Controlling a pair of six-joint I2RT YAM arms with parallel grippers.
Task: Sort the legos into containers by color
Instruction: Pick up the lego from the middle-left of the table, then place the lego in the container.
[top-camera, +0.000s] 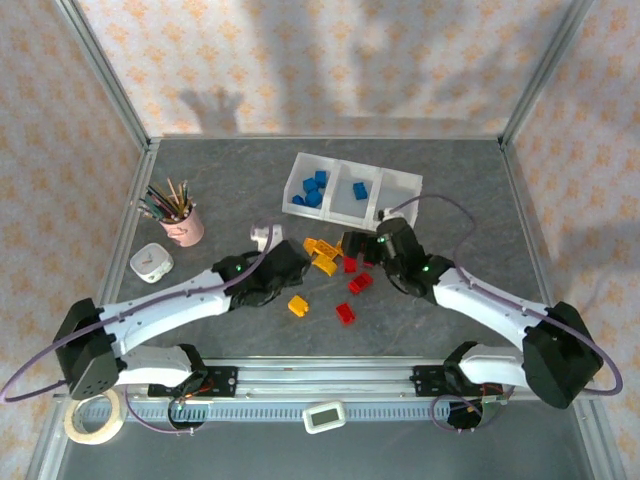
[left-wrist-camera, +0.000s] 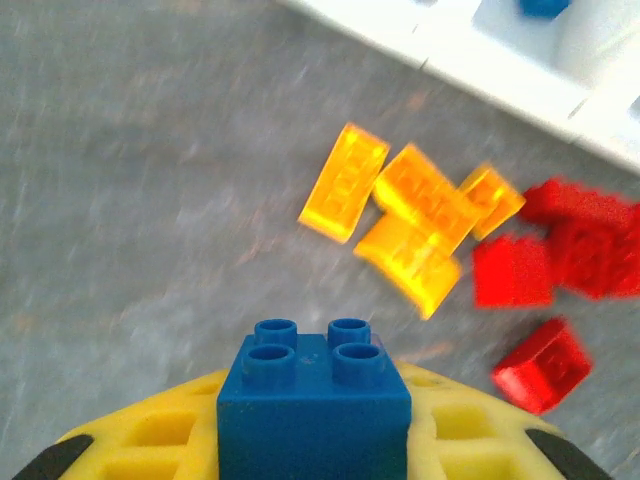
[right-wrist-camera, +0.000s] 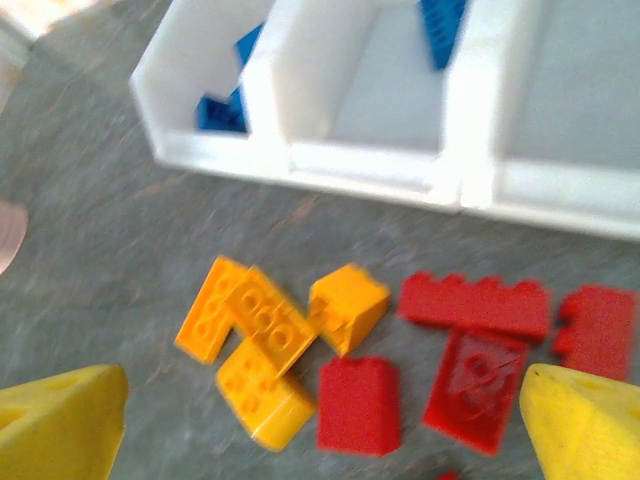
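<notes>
Containers (top-camera: 398, 192) hold blue legos (top-camera: 312, 188) (left, middle).

My left gripper (left-wrist-camera: 315, 450) has yellow pads (left-wrist-camera: 150, 440), and between them sits a solid blue brick (left-wrist-camera: 315, 400). Ahead of it lie translucent yellow-orange bricks (left-wrist-camera: 410, 215), and to their right are red bricks (left-wrist-camera: 540, 365). The table (left-wrist-camera: 130, 170) is mottled grey. My right gripper (right-wrist-camera: 322, 400) has yellow fingers (right-wrist-camera: 60, 425) too. Beyond them the tray (right-wrist-camera: 350, 160) is white, with blue bricks (right-wrist-camera: 220, 110) inside.
</notes>
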